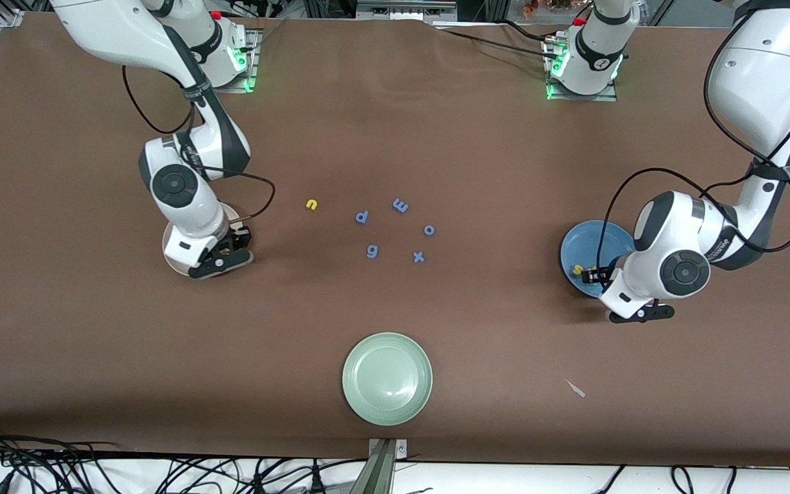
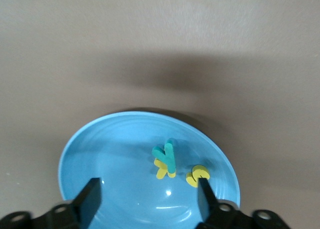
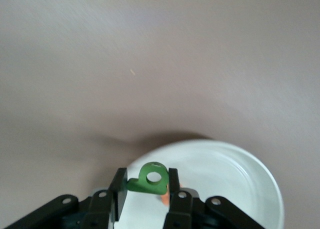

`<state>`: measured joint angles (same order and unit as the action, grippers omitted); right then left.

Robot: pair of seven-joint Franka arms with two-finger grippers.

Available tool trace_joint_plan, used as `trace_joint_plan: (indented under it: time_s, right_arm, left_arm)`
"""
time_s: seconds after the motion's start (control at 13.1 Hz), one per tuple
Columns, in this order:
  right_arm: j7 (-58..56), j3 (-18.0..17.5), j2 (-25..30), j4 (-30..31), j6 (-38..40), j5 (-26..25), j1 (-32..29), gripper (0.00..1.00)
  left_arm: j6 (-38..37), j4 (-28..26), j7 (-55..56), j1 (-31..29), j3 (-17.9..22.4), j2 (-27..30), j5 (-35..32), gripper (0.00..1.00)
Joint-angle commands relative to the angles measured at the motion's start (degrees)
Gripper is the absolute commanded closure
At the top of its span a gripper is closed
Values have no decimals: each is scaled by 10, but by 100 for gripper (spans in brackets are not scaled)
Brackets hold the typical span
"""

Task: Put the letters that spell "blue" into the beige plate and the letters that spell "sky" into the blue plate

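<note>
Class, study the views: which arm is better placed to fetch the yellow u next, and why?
The right. The yellow u lies toward its end, near the beige plate; the right gripper must first drop its green letter.

Teal y point(image 2: 166, 154), yellow k point(image 2: 161, 170) and s point(image 2: 197, 175) lie in the blue plate point(image 2: 110, 159); yellow u point(image 1: 311, 204) on table.

Landmark: the letter cluster point(image 1: 395, 230) mid-table. Lone letter u point(image 1: 311, 204) just beside it, toward right arm's end. Beige plate point(image 1: 172, 257) well further that way, letter b point(image 3: 150, 179) above it. Blue plate point(image 2: 100, 154) toward left arm's end, with s point(image 2: 197, 175), k point(image 2: 162, 170), y point(image 2: 165, 154) in it. Third plate point(image 1: 387, 378) nearer the camera than the cluster.
</note>
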<state>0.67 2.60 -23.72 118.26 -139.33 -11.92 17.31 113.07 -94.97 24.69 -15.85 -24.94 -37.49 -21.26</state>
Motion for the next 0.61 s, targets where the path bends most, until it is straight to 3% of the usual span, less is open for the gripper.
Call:
trace_joint_plan:
  time_s: [0.0, 0.15, 0.38, 0.53]
  right_arm:
    - [-5, 14, 19, 37, 11, 0, 6, 65]
    - [-1, 19, 20, 75, -46, 5, 5, 36]
    - [33, 20, 24, 91, -65, 8, 6, 26]
    - [113, -9, 39, 89, -39, 8, 6, 26]
  left_arm:
    - [-34, 0, -9, 8, -5, 50, -11, 0]
    - [-71, 23, -20, -1, -45, 67, -9, 0]
    - [-83, 51, -68, 6, -60, 107, -6, 0]
    - [-91, 72, -73, -1, -79, 134, -5, 0]
